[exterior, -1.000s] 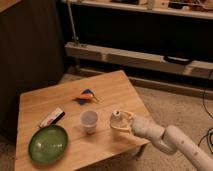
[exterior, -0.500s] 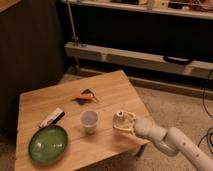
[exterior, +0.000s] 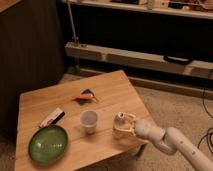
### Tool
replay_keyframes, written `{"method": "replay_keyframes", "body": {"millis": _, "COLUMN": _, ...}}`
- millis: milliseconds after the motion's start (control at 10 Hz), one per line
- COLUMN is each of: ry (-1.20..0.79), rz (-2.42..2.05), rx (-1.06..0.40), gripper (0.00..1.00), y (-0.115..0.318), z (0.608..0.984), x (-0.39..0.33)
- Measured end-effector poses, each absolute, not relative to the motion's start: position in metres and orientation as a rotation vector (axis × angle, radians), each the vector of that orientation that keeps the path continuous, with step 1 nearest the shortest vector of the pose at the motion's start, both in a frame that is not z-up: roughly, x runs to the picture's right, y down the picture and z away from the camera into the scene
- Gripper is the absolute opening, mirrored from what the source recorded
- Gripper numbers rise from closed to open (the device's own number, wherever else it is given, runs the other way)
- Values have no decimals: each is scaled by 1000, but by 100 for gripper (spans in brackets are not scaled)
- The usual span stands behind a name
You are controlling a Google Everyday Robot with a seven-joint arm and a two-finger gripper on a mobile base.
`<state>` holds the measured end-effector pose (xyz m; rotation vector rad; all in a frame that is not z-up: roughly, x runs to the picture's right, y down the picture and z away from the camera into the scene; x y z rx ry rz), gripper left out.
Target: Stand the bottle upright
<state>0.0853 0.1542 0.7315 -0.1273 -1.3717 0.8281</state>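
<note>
The pale cream bottle [exterior: 121, 125] is near the table's front right edge, right of the white cup [exterior: 89, 121]. Its whitish cap end [exterior: 120, 117] points up, and it stands about upright with its base at the tabletop. My gripper [exterior: 126, 127] comes in from the right on a white arm [exterior: 165, 139]. It is opening around the bottle's body. The bottle's lower part is partly hidden by the fingers.
A green plate [exterior: 48, 143] lies at the table's front left, with a dark-and-white packet [exterior: 52, 117] behind it. A blue and orange item [exterior: 85, 96] lies mid-table. The wooden table [exterior: 115, 92] ends just right of the bottle. Shelving stands behind.
The gripper and bottle have shifted slightly down. The cup, plate and other items have not moved.
</note>
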Motion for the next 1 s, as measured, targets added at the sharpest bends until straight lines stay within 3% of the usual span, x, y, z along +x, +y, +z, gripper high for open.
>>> {"method": "replay_keyframes", "body": {"millis": 200, "ry": -1374, "rz": 838, "rx": -128, "gripper": 76, "y": 156, "z": 735, "x": 88}}
{"method": "replay_keyframes", "body": {"millis": 300, "ry": -1375, "rz": 841, "rx": -130, "gripper": 80, "y": 156, "z": 737, "x": 89}}
{"method": "replay_keyframes", "body": {"millis": 1000, "ry": -1397, "rz": 795, "rx": -103, "gripper": 80, "y": 155, "z": 733, "x": 90}}
